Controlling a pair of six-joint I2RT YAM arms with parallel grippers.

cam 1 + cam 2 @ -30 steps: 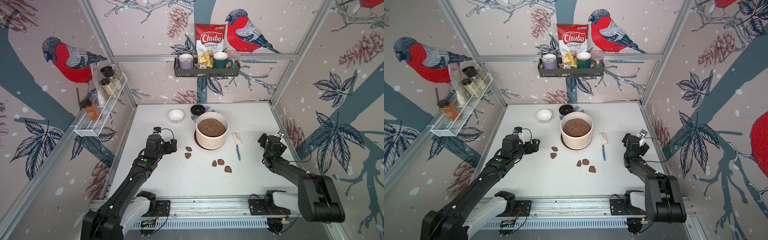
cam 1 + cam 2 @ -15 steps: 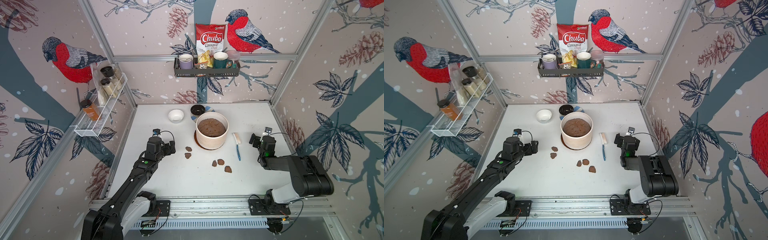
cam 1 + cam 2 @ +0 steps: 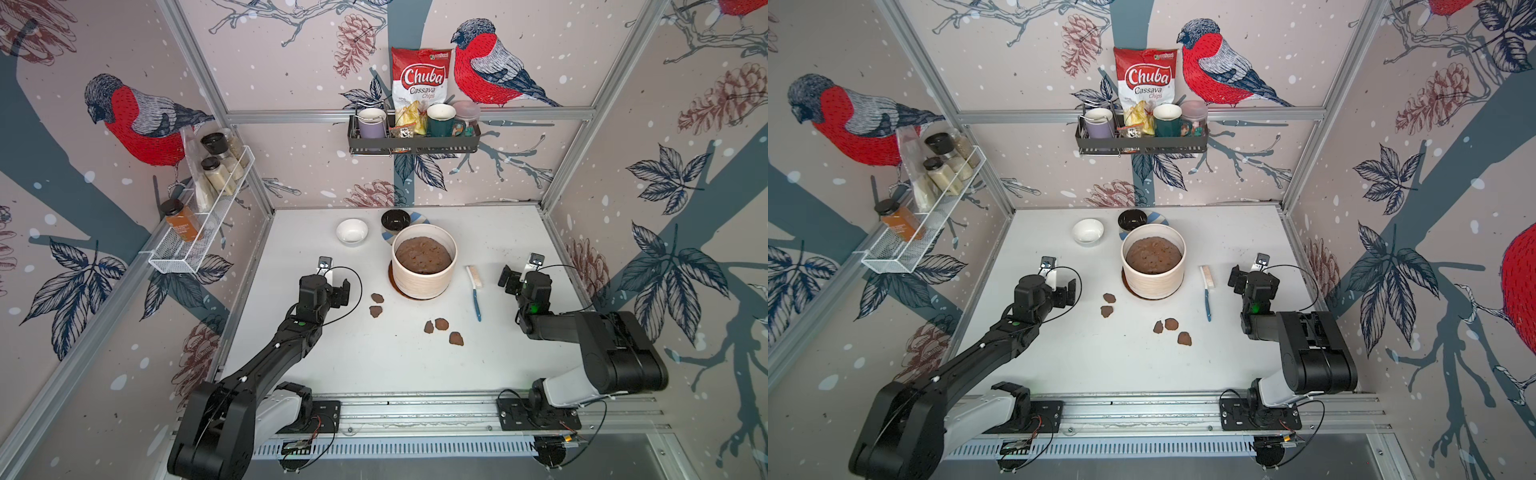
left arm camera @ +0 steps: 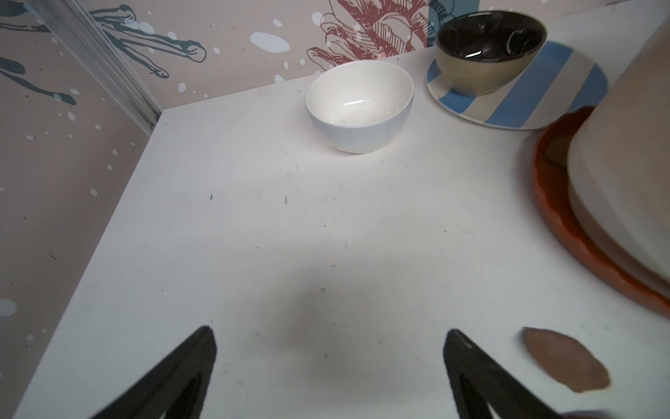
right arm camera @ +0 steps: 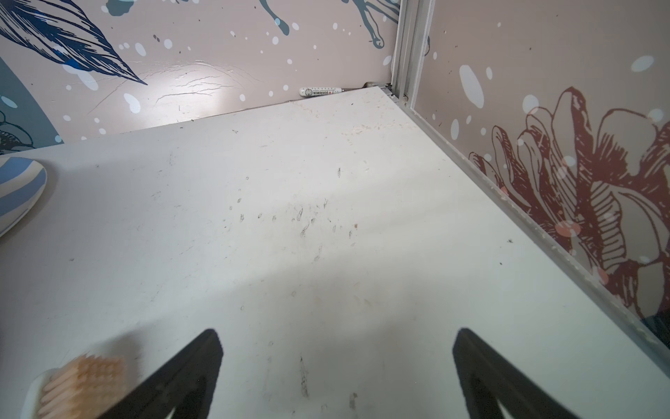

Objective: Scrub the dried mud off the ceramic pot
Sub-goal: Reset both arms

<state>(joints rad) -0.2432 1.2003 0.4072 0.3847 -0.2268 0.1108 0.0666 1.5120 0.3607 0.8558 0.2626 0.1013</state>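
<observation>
The cream ribbed ceramic pot point(image 3: 424, 272) point(image 3: 1152, 270) stands on its brown saucer point(image 4: 554, 217) mid-table, filled with brown soil. Several flakes of dried mud point(image 3: 377, 298) point(image 3: 1171, 323) lie loose on the white table in front of it; one flake point(image 4: 565, 362) shows beside my left fingers. A blue-handled brush point(image 3: 475, 291) point(image 3: 1206, 291) lies right of the pot, its bristles point(image 5: 79, 384) showing. My left gripper point(image 3: 344, 287) point(image 4: 330, 348) hovers open and empty left of the flakes. My right gripper point(image 3: 508, 280) point(image 5: 337, 348) is open and empty, just right of the brush.
A small white bowl point(image 3: 352, 231) point(image 4: 359, 105) and a black bowl point(image 3: 395, 219) on a striped plate point(image 4: 544, 98) sit behind the pot. Wall racks hold jars point(image 3: 216, 170), mugs and a chip bag point(image 3: 419, 83). Cage walls close off the table's sides.
My right gripper has shifted left toward the brush while its arm folded back and swung round. The left arm has moved too, its gripper turning. Both grippers stayed open.
</observation>
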